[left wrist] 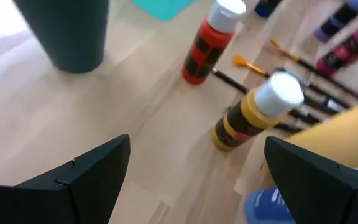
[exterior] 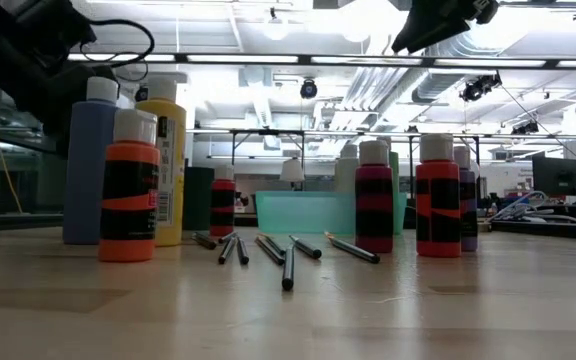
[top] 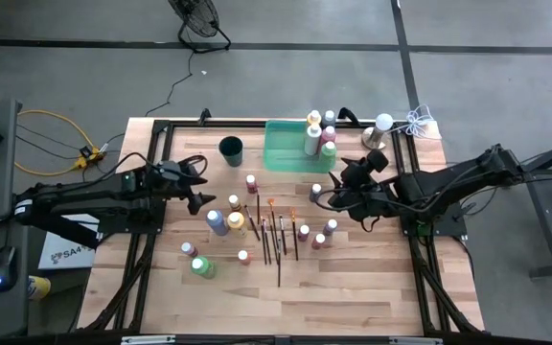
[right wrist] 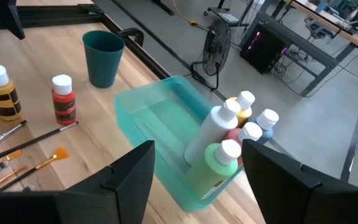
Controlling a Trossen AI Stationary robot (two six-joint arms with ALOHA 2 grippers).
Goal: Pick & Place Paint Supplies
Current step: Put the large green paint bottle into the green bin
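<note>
Though hanging wide open and empty over the left part of the worktop (top: 286,297), left gripper (left wrist: 197,155) best placed for next pick.

- Nearest to it: small mustard-yellow bottle (left wrist: 253,115), upright, pale cap, just ahead of the jaws toward worktop centre. Long axis vertical, so side grasp around the body looks the obvious call.
- Just beside that, on the near-edge side: blue bottle (top: 217,222) and large yellow bottle (top: 237,223), close together; risk of clipping either on approach.
- Slightly further toward the far edge: red bottle (left wrist: 207,43), upright, standing apart.
- Mid-worktop: paintbrushes (top: 276,238) lying flat, long axes roughly near-edge to far-edge, roughly midway between both arms.
- Past those: right gripper (right wrist: 197,162), jaws apart, holding nothing, above the right-centre, facing the green tray (right wrist: 145,109).
- Furthest, at the far edge: tray holding several upright bottles, white-bodied bottle (right wrist: 207,134) and green bottle (right wrist: 213,168) among them; dark cup (top: 231,150) beside the tray, toward the left.

Judgement: mustard-yellow bottle for left arm; tray well apart from it, nearer right arm.
</note>
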